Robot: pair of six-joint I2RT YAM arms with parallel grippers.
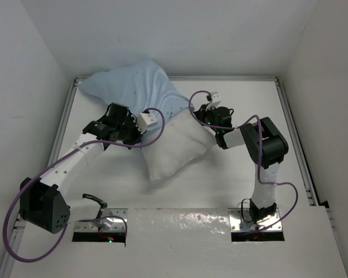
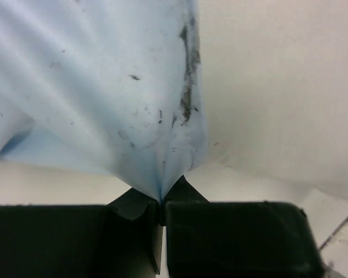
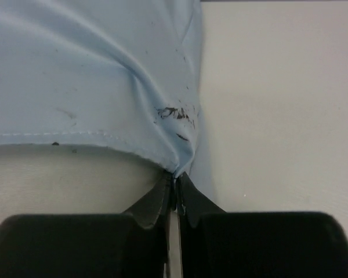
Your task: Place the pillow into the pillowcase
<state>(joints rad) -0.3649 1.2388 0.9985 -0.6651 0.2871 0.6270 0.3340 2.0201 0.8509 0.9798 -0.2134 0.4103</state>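
Tabletop (image 1: 232, 174): pillowcase (image 1: 133, 84) pinched by left hand (image 2: 161, 202), right hand (image 3: 174, 180).

The pillowcase (image 1: 136, 84) is light blue with little dark specks and smudges. The pillow (image 1: 174, 150) is white. The table (image 1: 238, 110) is white too. The left gripper (image 2: 161, 200) and right gripper (image 3: 175, 182) are black. The cables (image 1: 6, 231) are purple.

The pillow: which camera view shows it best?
The top external view: the pillow lies between the arms, its far end covered by the pillowcase. The wrist views show mainly pillowcase, pinched by the left gripper and right gripper; whether the off-white beside it is pillow, I cannot tell.
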